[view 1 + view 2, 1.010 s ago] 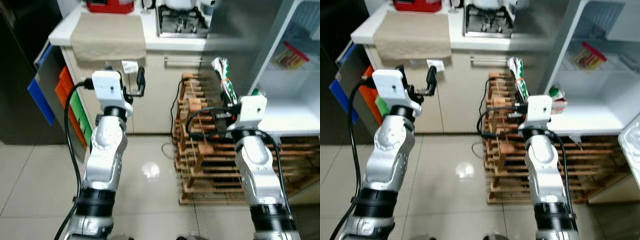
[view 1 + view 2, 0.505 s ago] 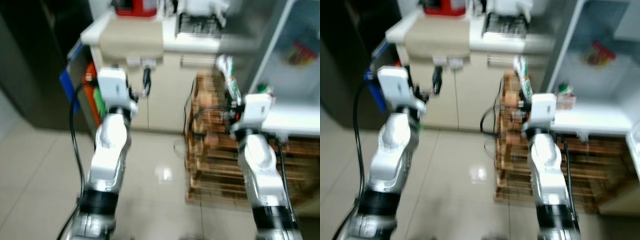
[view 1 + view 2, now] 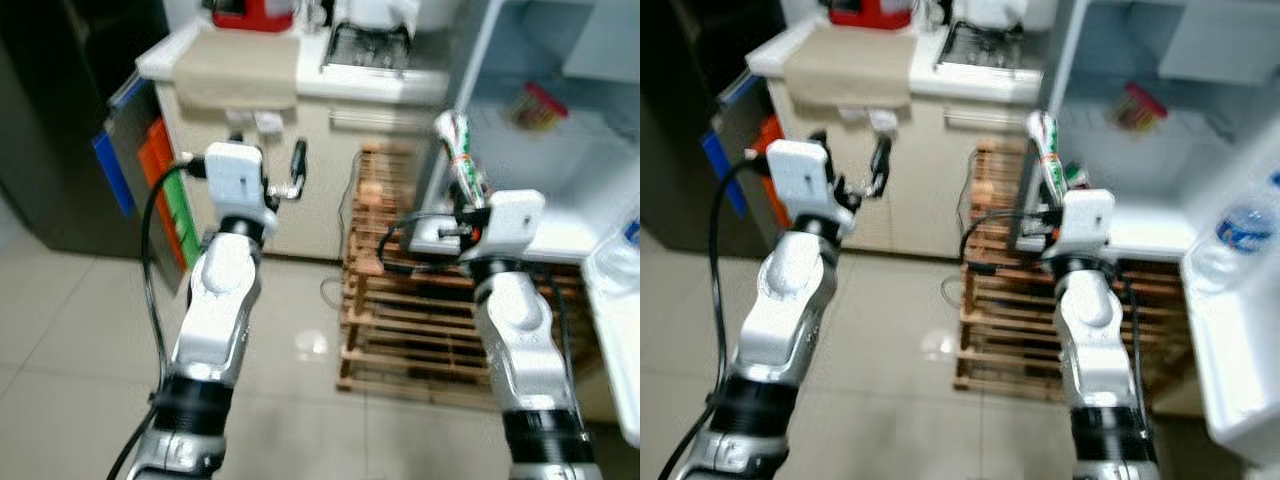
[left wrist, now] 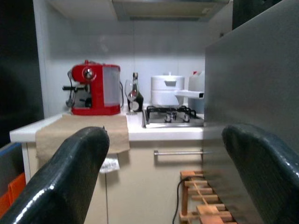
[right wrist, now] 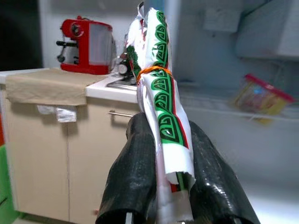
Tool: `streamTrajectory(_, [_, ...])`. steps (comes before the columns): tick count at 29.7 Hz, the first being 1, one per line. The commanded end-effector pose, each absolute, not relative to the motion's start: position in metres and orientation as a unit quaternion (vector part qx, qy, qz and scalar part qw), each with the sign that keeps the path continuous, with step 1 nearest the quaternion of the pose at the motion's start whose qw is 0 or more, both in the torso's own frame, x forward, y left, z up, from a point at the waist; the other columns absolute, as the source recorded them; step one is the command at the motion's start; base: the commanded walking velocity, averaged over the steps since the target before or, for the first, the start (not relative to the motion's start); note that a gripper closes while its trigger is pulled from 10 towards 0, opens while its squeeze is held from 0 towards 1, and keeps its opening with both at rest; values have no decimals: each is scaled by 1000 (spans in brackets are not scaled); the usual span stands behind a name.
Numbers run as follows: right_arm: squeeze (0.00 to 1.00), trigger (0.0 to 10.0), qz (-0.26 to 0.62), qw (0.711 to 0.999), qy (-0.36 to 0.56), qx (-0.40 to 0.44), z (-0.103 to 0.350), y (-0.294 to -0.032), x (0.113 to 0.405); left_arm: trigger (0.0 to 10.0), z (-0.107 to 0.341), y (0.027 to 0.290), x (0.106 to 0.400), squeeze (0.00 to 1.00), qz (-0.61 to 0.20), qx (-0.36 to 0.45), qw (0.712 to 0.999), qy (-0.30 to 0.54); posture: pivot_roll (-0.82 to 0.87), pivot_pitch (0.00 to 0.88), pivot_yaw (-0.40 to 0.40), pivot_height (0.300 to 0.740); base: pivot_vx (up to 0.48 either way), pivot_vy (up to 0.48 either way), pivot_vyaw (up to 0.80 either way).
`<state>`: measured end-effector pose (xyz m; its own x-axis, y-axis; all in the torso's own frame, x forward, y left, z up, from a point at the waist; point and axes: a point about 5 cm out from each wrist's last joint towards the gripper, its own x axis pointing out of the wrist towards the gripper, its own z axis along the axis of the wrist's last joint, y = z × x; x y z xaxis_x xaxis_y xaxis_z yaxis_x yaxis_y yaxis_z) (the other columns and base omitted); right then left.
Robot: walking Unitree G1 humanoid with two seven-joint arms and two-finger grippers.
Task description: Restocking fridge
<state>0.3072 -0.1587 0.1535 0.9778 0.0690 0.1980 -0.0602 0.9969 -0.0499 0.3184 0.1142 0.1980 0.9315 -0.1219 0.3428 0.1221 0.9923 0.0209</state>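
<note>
Fridge [image 3: 1110, 190] stands open ahead on the robot's right, beside the kitchen counter [image 3: 300, 80]. The right gripper [image 5: 163, 186] has its two fingers closed tightly on a rolled green-and-white packet [image 5: 161, 107], bound with an orange rubber band and held upright near the white shelf. The left gripper [image 4: 154, 186] is raised with fingers wide apart and holds nothing. I think the packet should go in low and level over the shelf edge, and be released only when it rests there. Inside, a red-lidded container [image 3: 1137, 107] sits on the upper shelf. A water bottle [image 3: 1230, 235] stands in the door compartment.
</note>
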Motion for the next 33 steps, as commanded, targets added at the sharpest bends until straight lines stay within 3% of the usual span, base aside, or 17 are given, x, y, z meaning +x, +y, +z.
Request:
streamTrajectory(1, [0, 0, 23, 993, -110, -20, 159, -164, 308, 10000, 202, 109, 320, 0, -73, -4, 981, -178, -109, 0, -2, 740, 315, -356, 0])
streamTrajectory(7, [0, 0, 18, 994, -110, -21, 159, -167, 307, 10000, 203, 109, 321, 0, -73, -13, 981, -180, -113, 0, 1, 740, 334, -234, 0])
streamTrajectory(14, [0, 0, 6, 994, -108, -28, 158, -174, 306, 10000, 203, 108, 321, 0, -74, -16, 981, -181, -113, 0, 1, 740, 0, 0, 0])
streamTrajectory(33, [0, 0, -72, 988, -103, -85, 161, -220, 310, 10000, 202, 107, 323, 0, -78, -16, 981, -180, -122, 0, 8, 740, 0, 0, 0])
